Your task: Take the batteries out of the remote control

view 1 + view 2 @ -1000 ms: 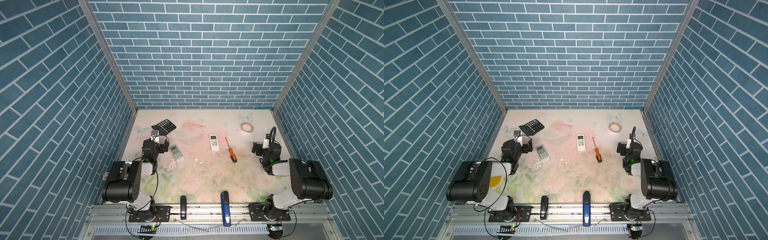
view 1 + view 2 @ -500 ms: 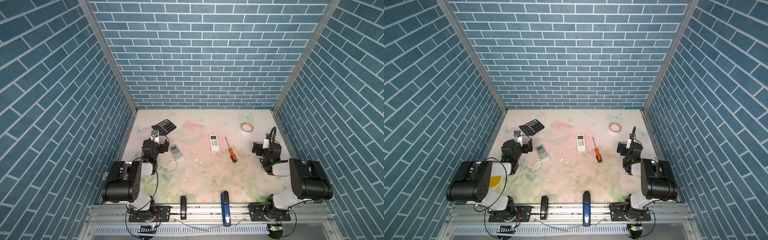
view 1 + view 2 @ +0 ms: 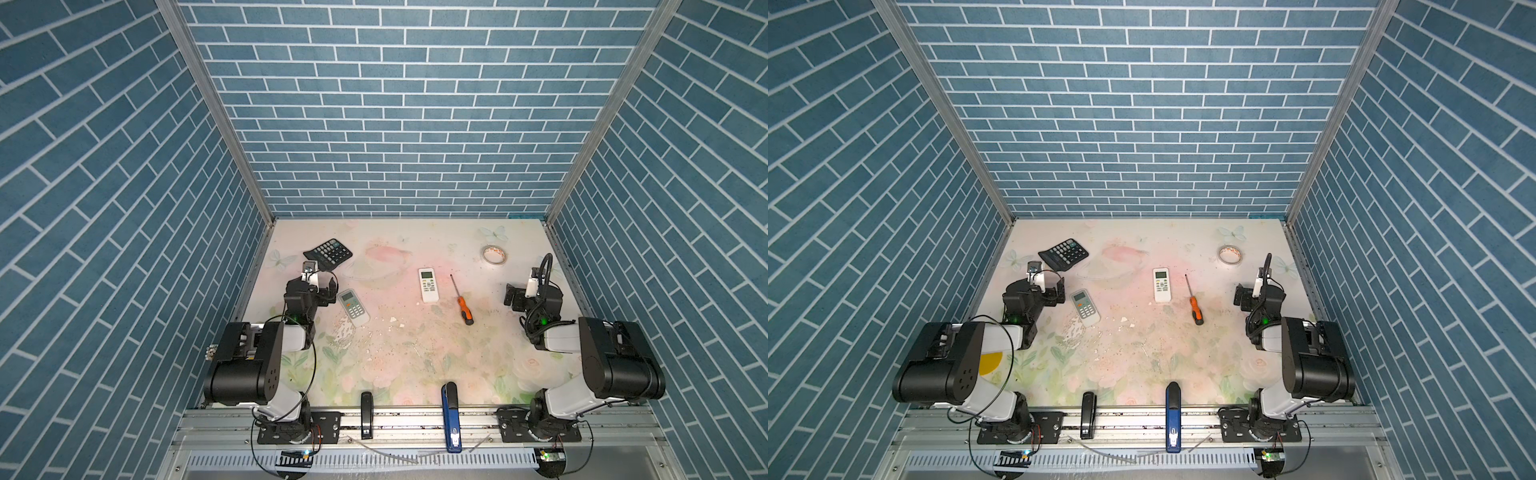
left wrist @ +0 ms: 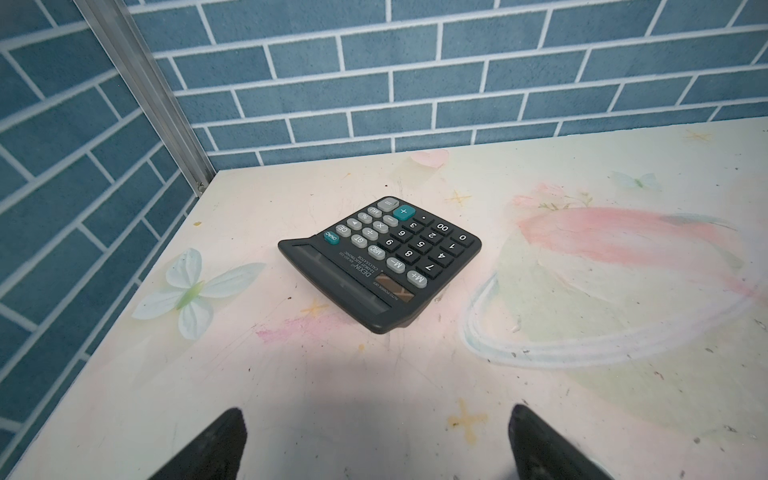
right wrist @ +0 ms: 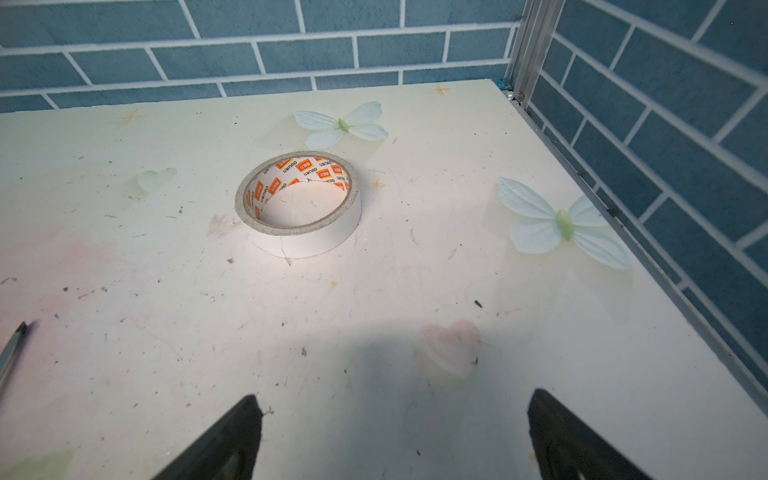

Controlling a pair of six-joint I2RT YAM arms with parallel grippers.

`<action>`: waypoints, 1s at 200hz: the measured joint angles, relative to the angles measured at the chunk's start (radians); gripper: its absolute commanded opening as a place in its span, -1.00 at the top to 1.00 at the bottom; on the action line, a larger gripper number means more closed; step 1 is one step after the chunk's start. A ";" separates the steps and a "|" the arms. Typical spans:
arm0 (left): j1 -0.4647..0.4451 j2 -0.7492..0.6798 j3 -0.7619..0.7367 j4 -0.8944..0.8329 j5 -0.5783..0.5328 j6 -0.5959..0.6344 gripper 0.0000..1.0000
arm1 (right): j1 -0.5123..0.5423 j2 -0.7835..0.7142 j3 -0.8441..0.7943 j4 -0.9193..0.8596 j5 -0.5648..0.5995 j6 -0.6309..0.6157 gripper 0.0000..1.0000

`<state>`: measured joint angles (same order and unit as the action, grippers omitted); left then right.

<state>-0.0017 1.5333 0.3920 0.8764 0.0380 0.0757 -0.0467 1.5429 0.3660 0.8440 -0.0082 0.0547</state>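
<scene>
Showing both claws spread and empty: left gripper (image 4: 374, 409) faces the calculator (image 4: 380, 264) near the bench's (image 3: 415, 365) far left corner, right gripper (image 5: 392, 395) the tape roll (image 5: 299, 203). The batteries are unseen, presumably inside the face-up grey remote (image 3: 353, 306) or white remote (image 3: 428, 285). Either, lying flat, may skid when pinched.

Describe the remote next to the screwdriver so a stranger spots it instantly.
Near the middle of the flowered table lies an orange-handled screwdriver. Just left of it in both top views is the white remote. The other remote, nearer the left gripper, is grey.
</scene>
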 measured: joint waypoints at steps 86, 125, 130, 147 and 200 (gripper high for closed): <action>0.000 0.000 0.000 0.000 -0.007 -0.001 -0.99 | 0.000 0.000 0.000 0.000 0.000 0.000 -0.98; -0.001 -0.138 -0.023 -0.097 -0.084 -0.026 -0.99 | 0.000 -0.125 0.027 -0.186 -0.021 0.005 -0.98; -0.001 -0.193 -0.022 -0.140 -0.094 -0.037 -0.99 | 0.000 -0.163 0.049 -0.248 -0.013 0.023 -0.98; -0.001 -0.360 0.022 -0.306 -0.166 -0.112 -0.99 | 0.000 -0.263 0.170 -0.448 0.019 0.105 -0.98; 0.029 -0.524 0.229 -0.719 -0.180 -0.356 -0.99 | 0.107 -0.249 0.562 -0.941 0.031 0.257 -0.98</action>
<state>0.0277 1.0092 0.6205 0.1570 -0.1417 -0.2802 0.0605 1.2942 0.9276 -0.0975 0.0231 0.3119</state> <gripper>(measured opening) 0.995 0.991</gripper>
